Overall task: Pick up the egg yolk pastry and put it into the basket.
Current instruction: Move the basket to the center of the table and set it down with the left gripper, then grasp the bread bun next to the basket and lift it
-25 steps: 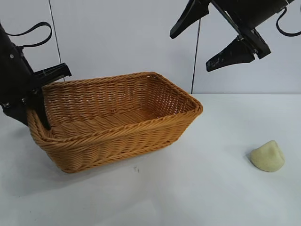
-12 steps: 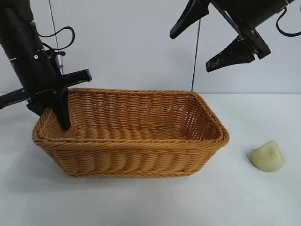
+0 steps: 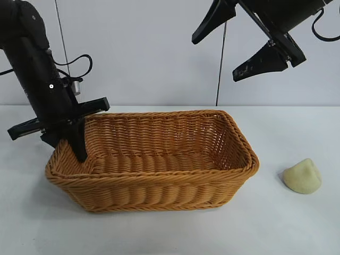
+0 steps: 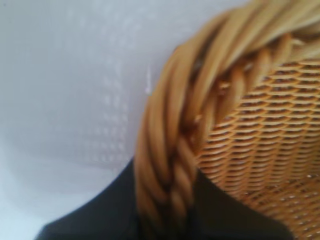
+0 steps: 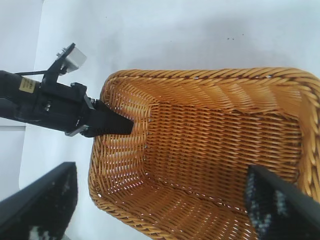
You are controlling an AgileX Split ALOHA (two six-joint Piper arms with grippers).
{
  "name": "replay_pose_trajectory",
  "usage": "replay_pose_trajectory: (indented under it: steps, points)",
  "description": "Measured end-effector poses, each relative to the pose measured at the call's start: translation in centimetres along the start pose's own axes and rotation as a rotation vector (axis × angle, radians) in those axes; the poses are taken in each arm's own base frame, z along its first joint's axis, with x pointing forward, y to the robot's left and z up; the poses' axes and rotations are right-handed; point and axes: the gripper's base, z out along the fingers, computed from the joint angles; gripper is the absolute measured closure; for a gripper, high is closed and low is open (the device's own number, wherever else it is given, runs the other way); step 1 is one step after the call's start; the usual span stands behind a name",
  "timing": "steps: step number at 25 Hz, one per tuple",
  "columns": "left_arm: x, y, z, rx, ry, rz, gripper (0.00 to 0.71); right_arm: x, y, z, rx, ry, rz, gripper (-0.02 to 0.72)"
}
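Note:
The orange-tan wicker basket stands on the white table, left of centre. My left gripper is shut on its left rim, one finger inside and one outside. In the left wrist view the braided rim runs between the two dark fingers of that gripper. The egg yolk pastry, a pale cream lump, lies on the table to the right of the basket, apart from it. My right gripper hangs open and empty high above the basket's right end. Its wrist view looks down into the empty basket.
The white table extends in front of and to the right of the basket. A white wall stands behind. The left arm shows in the right wrist view at the basket's end.
The left gripper has swung the basket round by its rim, from angled to lying broadside, and shifted it a little to the right. The right arm and the pastry have not moved.

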Motion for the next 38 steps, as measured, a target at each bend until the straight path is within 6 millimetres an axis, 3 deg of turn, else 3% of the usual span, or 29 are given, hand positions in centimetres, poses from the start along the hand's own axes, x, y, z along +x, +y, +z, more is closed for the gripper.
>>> replay_pose_trajectory:
  steps: [3, 5, 8, 9, 12, 17, 23, 27, 34, 38]
  points:
    - [0.0, 0.0, 0.0, 0.0, -0.002, 0.001, 0.591, 0.0, 0.0, 0.0, 0.0, 0.001, 0.0, 0.059]
    - [0.0, 0.0, 0.0, 0.0, -0.002, 0.001, 0.465, 0.0, 0.0, 0.0, 0.0, 0.001, 0.0, 0.059]
    - [0.0, 0.1, 0.0, -0.009, -0.001, 0.006, 0.179, 0.0, 0.0, 0.0, 0.0, 0.001, 0.0, 0.059]
    - [0.0, 0.1, 0.0, -0.012, 0.001, 0.007, 0.116, 0.0, 0.0, 0.0, 0.0, 0.001, 0.0, 0.059]
    - [0.2, 0.2, 0.0, -0.018, 0.02, 0.01, 0.042, 0.0, 0.0, 0.0, 0.0, 0.001, 0.0, 0.059]
    - [0.1, -0.3, -1.9, -0.05, 0.006, 0.057, 0.018, 0.1, 0.0, 0.0, 0.0, 0.006, -0.001, 0.059]
    - [0.2, -2.4, -9.4, -0.109, -0.155, 0.175, 0.018, 0.1, 0.0, 0.0, 0.0, 0.009, -0.001, 0.059]
    - [-0.2, -3.1, -12.7, -0.175, -0.269, 0.232, 0.018, 0.1, 0.0, 0.0, 0.0, 0.009, -0.001, 0.059]
    - [-0.8, -1.9, -14.1, -0.269, -0.316, 0.242, 0.018, 0.1, 0.0, 0.0, 0.0, 0.009, -0.001, 0.059]
    - [-1.6, 1.0, -15.2, -0.31, -0.334, 0.186, 0.018, 0.1, 0.0, 0.0, 0.0, 0.009, -0.001, 0.059]
